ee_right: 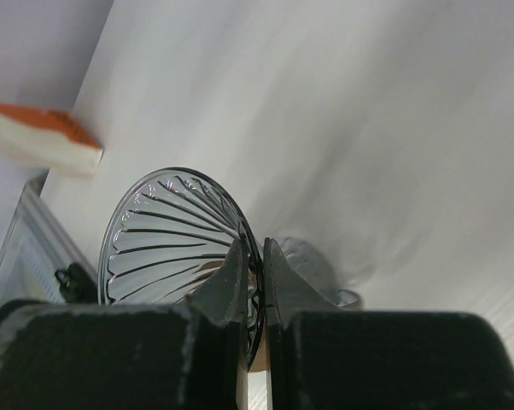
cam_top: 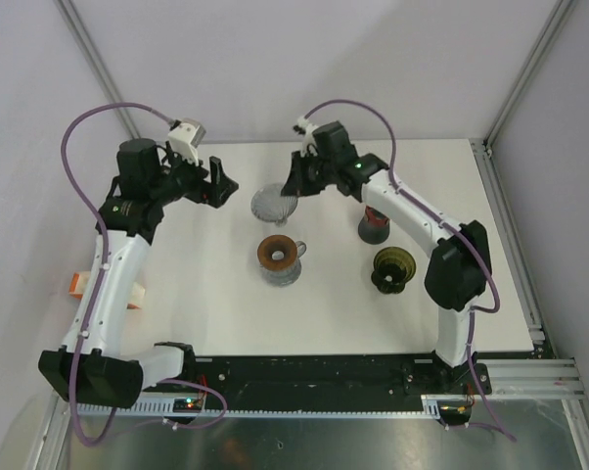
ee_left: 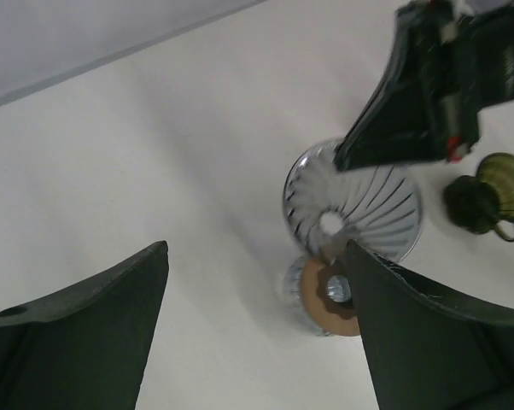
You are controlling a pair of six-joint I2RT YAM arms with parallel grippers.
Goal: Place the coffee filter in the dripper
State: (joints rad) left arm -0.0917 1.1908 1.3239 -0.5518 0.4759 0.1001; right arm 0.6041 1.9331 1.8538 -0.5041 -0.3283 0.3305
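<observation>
A clear ribbed coffee filter (cam_top: 274, 203) is at the back middle of the table, held tilted, with my right gripper (cam_top: 296, 188) shut on its rim. In the right wrist view the fingers (ee_right: 254, 248) pinch the rim of the coffee filter. The dripper, a clear glass vessel with a brown collar and a handle, stands just in front of it. My left gripper (cam_top: 219, 186) hovers left of the filter, open and holding nothing. The left wrist view shows those open fingers (ee_left: 255, 256), the filter (ee_left: 368, 213) and the dripper (ee_left: 317, 295) partly behind the right finger.
A green glass dripper (cam_top: 392, 266) stands at the right, also in the left wrist view (ee_left: 496, 188). A dark red and grey object (cam_top: 375, 225) stands behind it under the right arm. An orange and white item (cam_top: 76, 284) lies at the table's left edge.
</observation>
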